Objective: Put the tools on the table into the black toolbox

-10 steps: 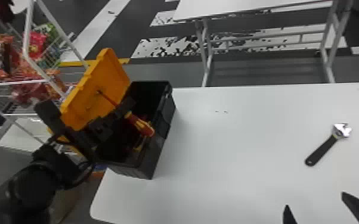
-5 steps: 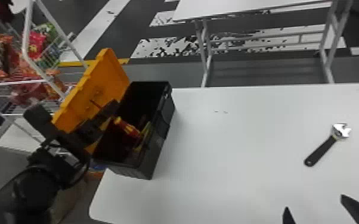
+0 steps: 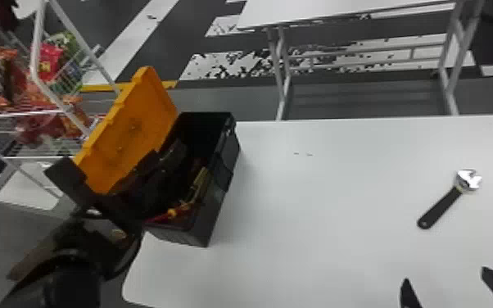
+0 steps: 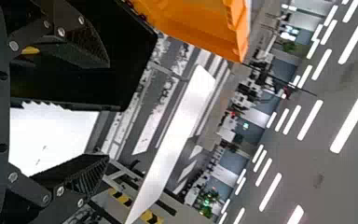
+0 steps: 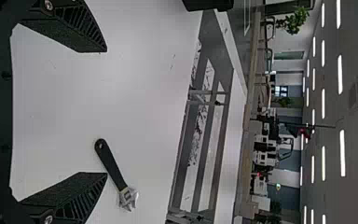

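The light is bright and comes from long white ceiling lamps (image 5: 342, 153), which glare in both wrist views. A soft shadow lies on the flat white table (image 3: 319, 204) beside the black plastic toolbox (image 3: 215, 204).

Left gripper (image 3: 170, 168) is held open, one finger (image 4: 86, 44) seen against black toolbox (image 4: 130, 60); orange lid (image 4: 198, 23) is raised; white tabletop (image 4: 51, 137) is seen between fingers; ceiling lights (image 4: 353, 120) are caught beyond.

In the head view, snack bags (image 3: 49, 61) are sitting in a white wire rack (image 3: 36, 49) and a second table (image 3: 319, 10) is standing on the striped floor (image 3: 141, 37); ceiling lights (image 4: 353, 120) are glowing in the left wrist view.
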